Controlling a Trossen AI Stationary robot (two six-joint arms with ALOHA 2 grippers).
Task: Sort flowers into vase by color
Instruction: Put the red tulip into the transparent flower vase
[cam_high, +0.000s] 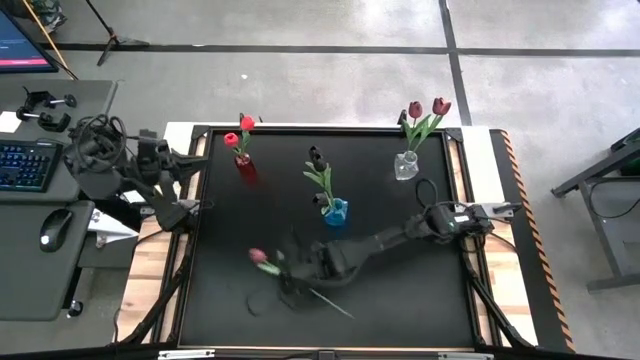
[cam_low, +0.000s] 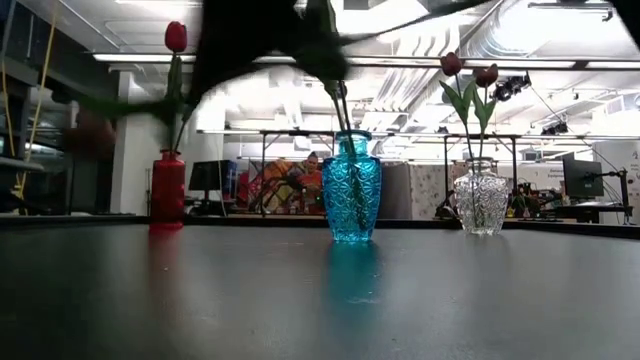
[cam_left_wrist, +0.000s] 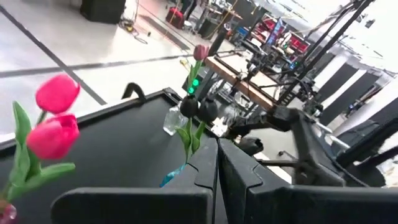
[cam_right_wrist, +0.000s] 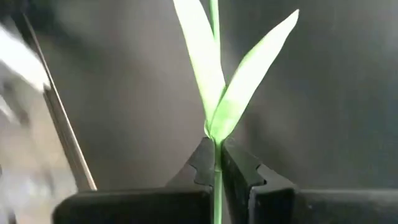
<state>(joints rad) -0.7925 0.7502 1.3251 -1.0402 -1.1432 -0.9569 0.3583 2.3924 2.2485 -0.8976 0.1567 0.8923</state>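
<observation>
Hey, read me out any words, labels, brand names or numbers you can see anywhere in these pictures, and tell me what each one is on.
No text can be read in any view.
The monitor beside the table shows a lit screen, its content too small to read.
The keyboard keys are too small to read.
The three vases and the tulips carry no labels.

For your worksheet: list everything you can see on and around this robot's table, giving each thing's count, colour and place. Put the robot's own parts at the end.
red vase: one, red, table's far left, holding two red tulips
blue vase: one, blue, table centre, holding dark tulips
clear vase: one, glass, table's far right, holding two maroon tulips
loose tulip: one, maroon head, green stem, near front centre
table: one, black top
keyboard: one, dark, side desk on left
mouse: one, dark, same desk
left gripper: jaws shut, empty, table's left edge
right gripper: jaws shut on the loose tulip's stem
</observation>
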